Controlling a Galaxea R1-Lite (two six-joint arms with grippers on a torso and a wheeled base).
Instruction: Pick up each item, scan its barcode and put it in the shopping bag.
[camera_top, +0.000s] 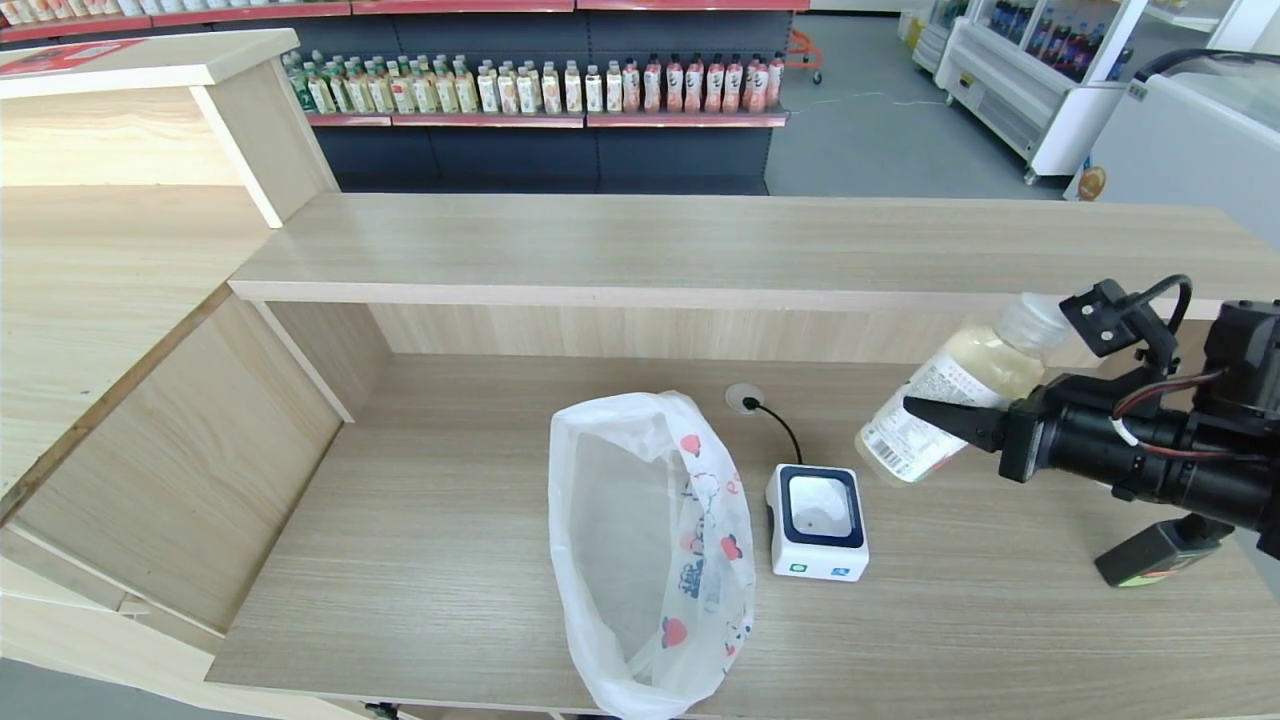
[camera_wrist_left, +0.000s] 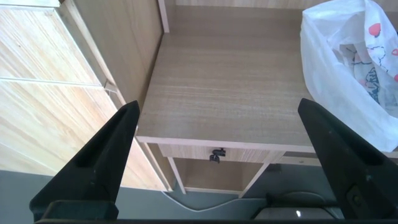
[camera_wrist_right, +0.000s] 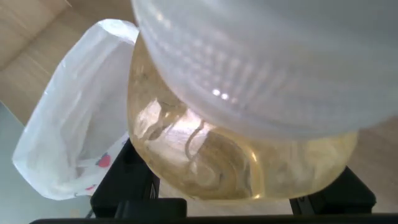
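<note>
My right gripper (camera_top: 950, 415) is shut on a clear bottle of pale yellow drink (camera_top: 955, 400), held tilted in the air right of the scanner with its white cap up and back. The same bottle (camera_wrist_right: 236, 143) looms close in the right wrist view. The white barcode scanner (camera_top: 817, 520) with a dark window sits on the counter, its cable running to a hole behind. The white shopping bag (camera_top: 650, 550) with red prints stands open left of the scanner; the bag (camera_wrist_left: 348, 68) also shows in the left wrist view. My left gripper (camera_wrist_left: 221, 162) hangs open off the counter's front edge.
A dark, small box-like item (camera_top: 1160, 550) lies on the counter under my right arm. A raised wooden ledge (camera_top: 700, 250) runs along the back and a wooden side wall (camera_top: 180, 470) closes the left. Store shelves of bottles (camera_top: 540, 85) stand beyond.
</note>
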